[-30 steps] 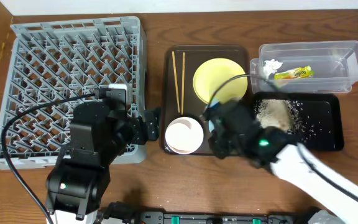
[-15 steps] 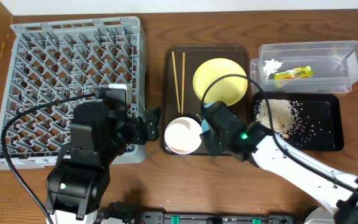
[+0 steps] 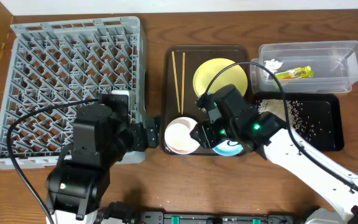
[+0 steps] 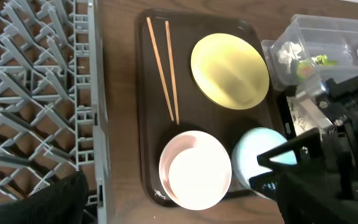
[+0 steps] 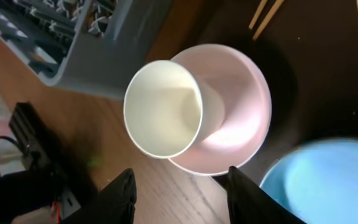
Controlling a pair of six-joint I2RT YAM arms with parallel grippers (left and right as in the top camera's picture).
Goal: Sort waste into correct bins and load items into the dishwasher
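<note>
White cup [image 5: 163, 109] in white bowl [image 5: 244, 99]; right hand [image 5: 180, 177] part-open, empty.

White cup [image 5: 163, 109] stands in white bowl [image 5: 241, 106], blue bowl [image 5: 328, 180] beside

The brown wooden surface [image 3: 185, 180] bears a grey lattice dish rack [image 3: 73, 62], dark brown serving tray [image 3: 168, 87], clear plastic tub [image 3: 309, 45] and shallow black tray [image 3: 328, 124].

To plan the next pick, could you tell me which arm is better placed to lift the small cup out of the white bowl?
Right. Its open right gripper hangs just over the cup, while the left gripper sits beside the rack, off the tray.
</note>
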